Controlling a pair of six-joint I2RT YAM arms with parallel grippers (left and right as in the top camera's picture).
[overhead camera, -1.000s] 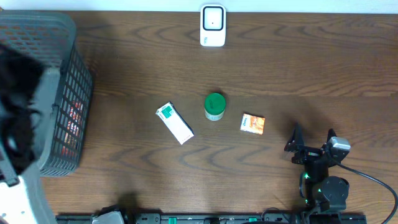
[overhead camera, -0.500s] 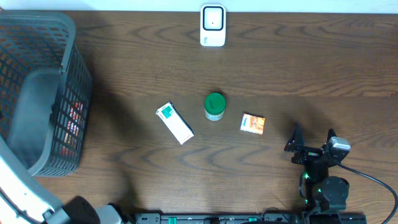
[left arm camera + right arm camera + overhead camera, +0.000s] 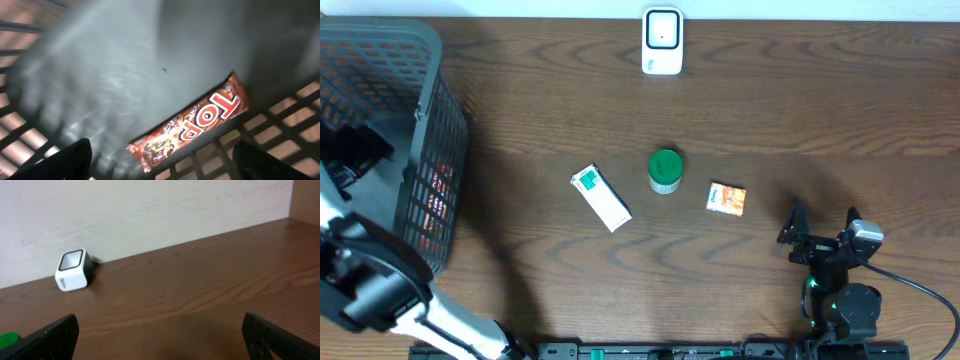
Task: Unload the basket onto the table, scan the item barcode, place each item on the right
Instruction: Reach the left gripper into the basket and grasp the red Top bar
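Candy bar (image 3: 192, 127) lies on basket (image 3: 445, 140) floor below downward-pointing, spread left fingers (image 3: 62, 162).

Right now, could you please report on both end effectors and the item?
Left end effector open, over snack bar in basket. Right end effector open, empty. Scanner unobstructed.

Dark wood table (image 3: 820, 110); pale plaster wall (image 3: 150, 210) behind.

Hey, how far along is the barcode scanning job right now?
Possibly done: one snack bar lies in the basket. In hand: nothing; the left tool hangs open above that bar, the right tool sits open, idle. Left: box, jar and packet lie on the table, none at the scanner.
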